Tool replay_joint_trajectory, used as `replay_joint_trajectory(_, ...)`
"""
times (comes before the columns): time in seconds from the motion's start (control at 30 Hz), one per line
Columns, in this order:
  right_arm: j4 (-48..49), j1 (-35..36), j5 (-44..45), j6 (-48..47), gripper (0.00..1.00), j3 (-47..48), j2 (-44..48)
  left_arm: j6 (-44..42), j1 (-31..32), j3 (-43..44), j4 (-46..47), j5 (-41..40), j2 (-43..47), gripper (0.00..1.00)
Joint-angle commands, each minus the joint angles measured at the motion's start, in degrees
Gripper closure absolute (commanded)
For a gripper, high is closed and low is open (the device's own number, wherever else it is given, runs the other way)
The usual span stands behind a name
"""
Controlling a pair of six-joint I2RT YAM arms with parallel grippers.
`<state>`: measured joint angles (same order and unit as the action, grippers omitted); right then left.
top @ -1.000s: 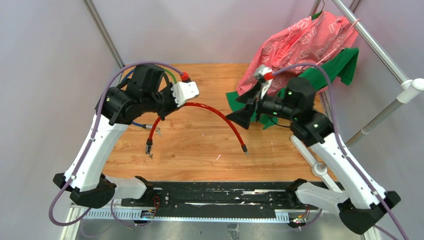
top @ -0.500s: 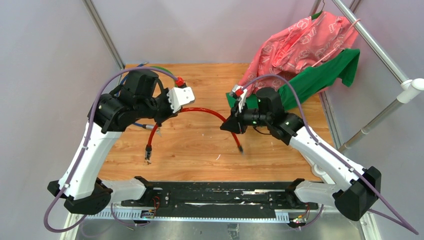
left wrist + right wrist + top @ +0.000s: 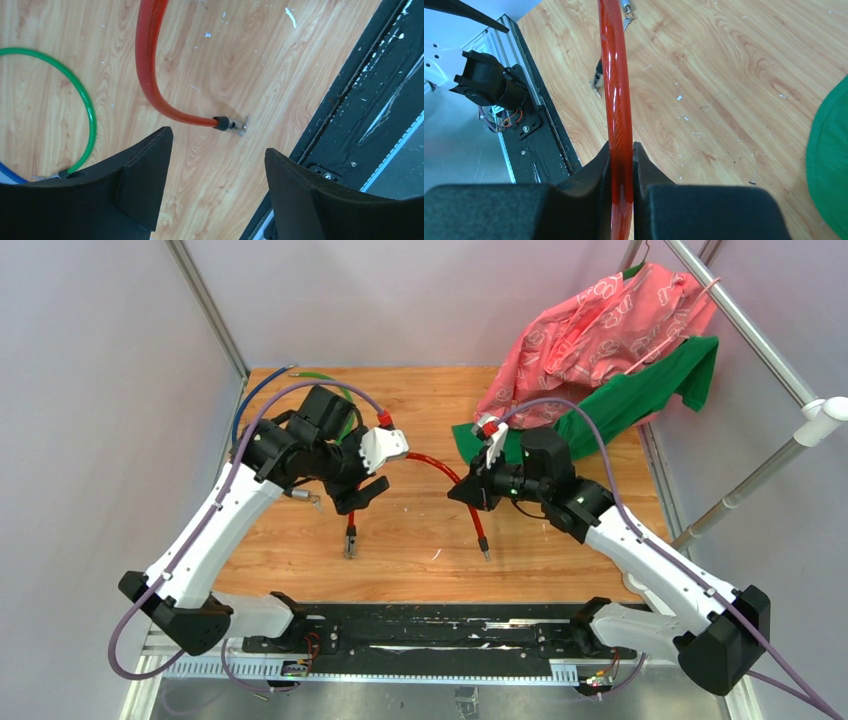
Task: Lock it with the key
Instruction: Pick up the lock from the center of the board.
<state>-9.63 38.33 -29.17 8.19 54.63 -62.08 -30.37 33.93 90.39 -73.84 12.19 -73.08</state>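
A red cable (image 3: 432,461) arches over the wooden table (image 3: 420,540). My right gripper (image 3: 466,491) is shut on it partway down its right leg, and the right wrist view shows the red cable (image 3: 616,90) pinched between the two pads of that gripper (image 3: 621,148). My left gripper (image 3: 358,498) hangs open above the cable's left leg. In the left wrist view this gripper (image 3: 218,143) holds nothing, and the cable's black-capped end (image 3: 223,122) lies on the wood ahead of it. The key (image 3: 314,501) is a tiny silver glint left of that gripper, and the key (image 3: 628,20) also shows small and far in the right wrist view.
A pink garment (image 3: 600,325) and a green one (image 3: 650,380) hang over the back right corner. A green cable loop (image 3: 82,95) and a blue cable (image 3: 248,408) lie at the left. A black rail (image 3: 430,625) runs along the near edge. Metal poles (image 3: 740,325) flank the table.
My left gripper has let go of the red cable, opened, and moved lower. The cable's left end slid right. My right arm came in and shut on the cable.
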Motion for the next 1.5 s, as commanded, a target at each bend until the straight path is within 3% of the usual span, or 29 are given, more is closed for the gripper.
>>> replay_joint_trajectory(0.0, 3.33, 0.25, -0.75, -2.11, 1.00, 3.52, 0.13, 0.56, 0.26, 1.64, 0.63, -3.17, 4.41, 0.22)
replay_joint_trajectory(0.33, -6.00, 0.25, -15.05, -20.18, 1.00, 14.81, -2.84, 1.72, 0.05, 0.84, 0.70, -14.90, 13.70, 0.23)
replay_joint_trajectory(0.53, -6.59, 0.19, -20.75, -26.44, 1.00, 16.18, -2.66, -1.66, -0.10, -7.08, 1.56, -1.87, 22.02, 0.21)
replay_joint_trajectory(0.63, -7.69, 0.17, -22.17, -29.81, 1.00, 16.55, -1.79, 0.02, -1.83, -15.46, 9.85, 2.71, 26.75, 0.19)
replay_joint_trajectory(0.8, -8.37, 0.17, -19.97, -31.25, 1.00, 16.74, 0.69, -4.72, -9.15, -30.40, 20.63, 20.93, 36.05, 0.18)
replay_joint_trajectory(0.93, -8.20, 0.17, -17.67, -31.91, 1.00, 15.84, 2.75, -1.79, -9.82, -36.63, 22.65, 23.43, 34.43, 0.18)
replay_joint_trajectory(1.07, -7.51, 0.10, -15.33, -31.46, 1.00, 15.19, 3.95, -6.86, -11.96, -39.03, 21.39, 35.48, 32.23, 0.19)
replay_joint_trajectory(1.3, -4.33, 0.12, -11.80, -29.81, 1.00, 14.81, 4.48, -12.68, -11.96, -45.37, 21.47, 44.74, 29.90, 0.19)
replay_joint_trajectory(1.4, -1.79, 0.14, -10.49, -27.73, 1.00, 14.30, 4.62, -9.69, -11.97, -46.20, 24.74, 41.73, 28.48, 0.22)
replay_joint_trajectory(1.47, 0.13, 0.10, -10.35, -26.79, 1.00, 13.32, 5.12, -3.99, -11.96, -47.19, 30.43, 38.52, 28.37, 0.32)
